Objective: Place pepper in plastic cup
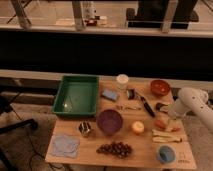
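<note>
The pepper (pixel 160 124) is a small orange-red piece lying near the right edge of the wooden table (pixel 145 145), just above pale yellow banana-like pieces (pixel 165 135). The plastic cup (pixel 122 81) is white and stands upright at the back middle of the table. My white arm (pixel 192 102) reaches in from the right. Its gripper (pixel 162 107) hangs low over the table just behind the pepper, to the right of a black-handled tool (pixel 146 105). It is far from the cup.
A green tray (pixel 76 95) stands at the back left, with a blue sponge (pixel 110 95) beside it. An orange-red bowl (pixel 160 87) is at the back right. A purple bowl (pixel 109 121), metal cup (pixel 85 129), grapes (pixel 115 148), blue cloth (pixel 65 145), orange fruit (pixel 137 128) and blue cup (pixel 166 154) fill the front.
</note>
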Motion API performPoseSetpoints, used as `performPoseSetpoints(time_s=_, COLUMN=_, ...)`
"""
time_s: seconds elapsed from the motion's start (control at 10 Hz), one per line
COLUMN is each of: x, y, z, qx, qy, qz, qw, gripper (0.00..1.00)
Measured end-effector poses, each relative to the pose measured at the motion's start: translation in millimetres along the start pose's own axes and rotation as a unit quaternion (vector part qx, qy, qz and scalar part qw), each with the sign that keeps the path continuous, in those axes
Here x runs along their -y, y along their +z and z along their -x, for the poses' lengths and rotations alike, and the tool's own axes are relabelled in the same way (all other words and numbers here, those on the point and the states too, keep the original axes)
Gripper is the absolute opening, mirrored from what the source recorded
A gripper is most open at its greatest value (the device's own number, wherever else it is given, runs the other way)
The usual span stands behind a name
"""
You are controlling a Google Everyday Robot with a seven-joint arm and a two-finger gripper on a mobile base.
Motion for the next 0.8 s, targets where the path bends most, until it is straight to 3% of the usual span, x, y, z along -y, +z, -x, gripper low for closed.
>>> performPoseSetpoints(time_s=0.3, x=-0.6, y=2.2, z=-1.1, qx=-0.001, qy=-0.002, qz=0.001, qw=1.0000, gripper=0.80)
performPoseSetpoints(time_s=0.8, x=-1.6, y=9.6, z=1.5, qx=-0.002, qy=-0.009, qz=0.028, qw=0.9996, gripper=0.80)
